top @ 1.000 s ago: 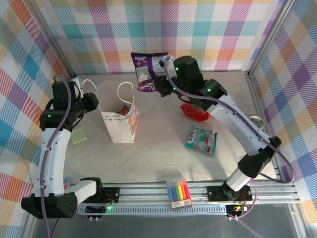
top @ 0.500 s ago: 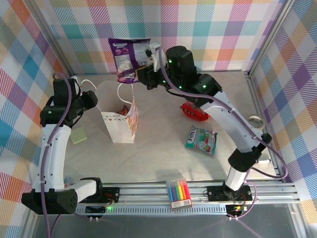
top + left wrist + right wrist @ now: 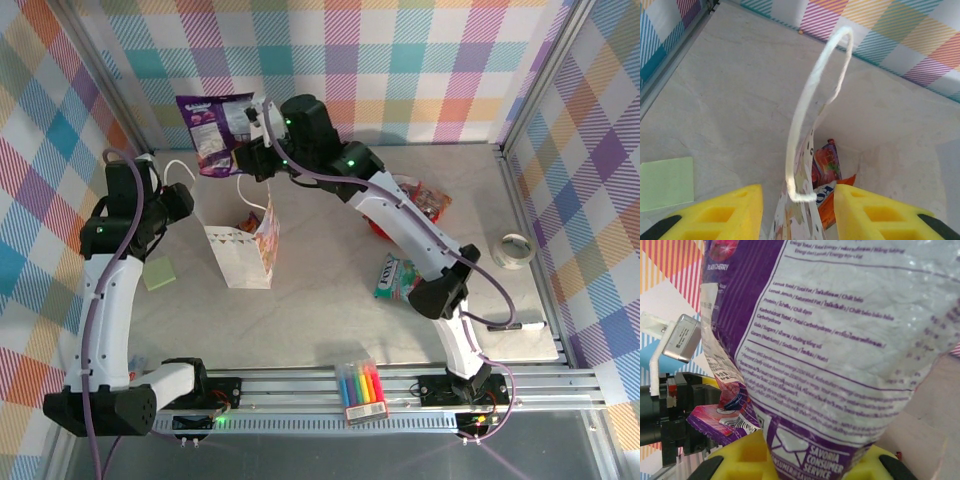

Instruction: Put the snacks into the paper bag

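Note:
My right gripper is shut on a purple snack packet, which hangs in the air behind and to the left of the paper bag. In the right wrist view the packet's printed back rises from between the yellow fingers. My left gripper is open at the bag's left wall and cord handle. Inside the bag lie an orange packet and a purple-red one. A red packet and a teal-and-white packet lie on the table to the right.
The pack of rainbow markers sits at the front edge by the rail. A tape roll and a black pen lie at the right. A green sticky note lies left of the bag. Plaid walls enclose the table.
My right arm swung left and stretched out, carrying the purple packet from right of the bag's mouth to behind its left side, uncovering the red packet. The left arm barely moved.

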You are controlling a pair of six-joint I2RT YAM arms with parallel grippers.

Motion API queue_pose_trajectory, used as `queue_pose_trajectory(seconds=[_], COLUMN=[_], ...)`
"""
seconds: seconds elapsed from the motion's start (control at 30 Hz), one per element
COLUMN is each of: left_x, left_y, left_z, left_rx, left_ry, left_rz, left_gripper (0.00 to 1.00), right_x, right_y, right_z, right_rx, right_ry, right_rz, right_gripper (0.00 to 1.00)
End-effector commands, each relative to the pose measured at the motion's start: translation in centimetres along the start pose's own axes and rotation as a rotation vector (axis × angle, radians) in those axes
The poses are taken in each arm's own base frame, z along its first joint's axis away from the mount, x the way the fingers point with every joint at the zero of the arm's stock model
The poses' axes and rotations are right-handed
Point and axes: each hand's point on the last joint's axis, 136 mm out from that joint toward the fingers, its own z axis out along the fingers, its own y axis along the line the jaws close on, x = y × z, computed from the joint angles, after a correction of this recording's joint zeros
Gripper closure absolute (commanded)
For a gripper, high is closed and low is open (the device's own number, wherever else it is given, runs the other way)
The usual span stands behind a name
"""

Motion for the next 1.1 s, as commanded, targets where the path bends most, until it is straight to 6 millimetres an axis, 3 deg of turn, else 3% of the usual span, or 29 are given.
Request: queue_pose_trajectory(seconds=[0.0, 0.23, 0.43, 0.8, 1.07], left_x=[-1.0, -1.4, -1.3, -0.8, -0.3], left_y=[0.8, 0.7, 0.8, 1.6, 1.6], left_z=[1.4, 3.0, 3.9, 2.8, 3.5], left_rx=[-0.03, -0.023, -0.027, -0.033, -0.019], left_ry=[-0.026, -0.034, -0.023, -0.019, 0.001], left_rz=[-0.041, -0.079, -0.097, -0.108, -0.12], left_gripper=[0.58, 0.59, 0.69, 0.75, 0.78], right_x=[-2.0, -0.5, 0.2, 2.8, 1.8], right_y=[2.8, 3.4, 3.4, 1.2, 0.8], right_z=[-0.8, 1.5, 2.6, 5.1, 4.5], right_rx=[-0.099, -0.154, -0.175, -0.113, -0.068], right_ry=[-0.055, -0.032, -0.023, 0.033, 0.008], right_rz=[-0.009, -0.017, -0.032, -0.027, -0.05], right_gripper=[0.91, 0.91, 0.91, 0.91, 0.91])
